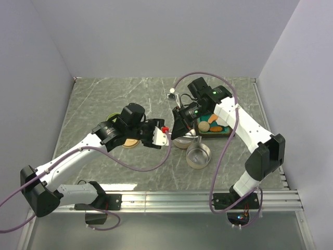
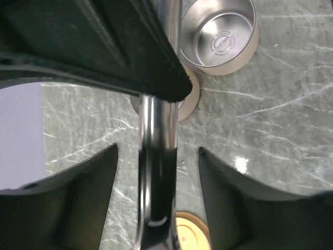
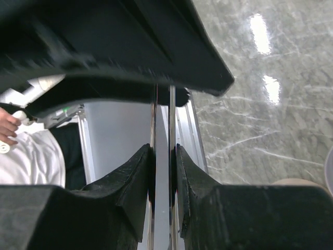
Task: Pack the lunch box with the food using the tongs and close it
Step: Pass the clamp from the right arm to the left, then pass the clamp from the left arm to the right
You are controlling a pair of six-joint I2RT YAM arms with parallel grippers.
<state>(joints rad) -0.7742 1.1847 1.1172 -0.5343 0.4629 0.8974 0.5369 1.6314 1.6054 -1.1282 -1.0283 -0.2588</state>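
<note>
My right gripper [image 3: 163, 148] is shut on the tongs [image 3: 170, 114], their two thin silver arms pinched between its black fingers. In the top view it [image 1: 180, 126] hangs over the steel tins. My left gripper [image 2: 157, 149] is open. The tongs [image 2: 156, 130] run between its fingers, which stand apart from the metal on both sides. From above, the left gripper [image 1: 160, 136] is just left of the right one. The food [image 1: 204, 126], orange and brown ovals, lies on the teal tray [image 1: 226, 134]. One round steel lunch box tin [image 1: 198, 155] stands open, a second tin [image 1: 183, 141] beside it.
A tan round lid [image 1: 130, 142] lies under the left arm, with a green-rimmed disc [image 1: 110, 116] behind it. In the left wrist view an empty steel tin [image 2: 221, 41] sits at top right and the tan lid [image 2: 191, 235] at the bottom. Grey walls enclose the marble table.
</note>
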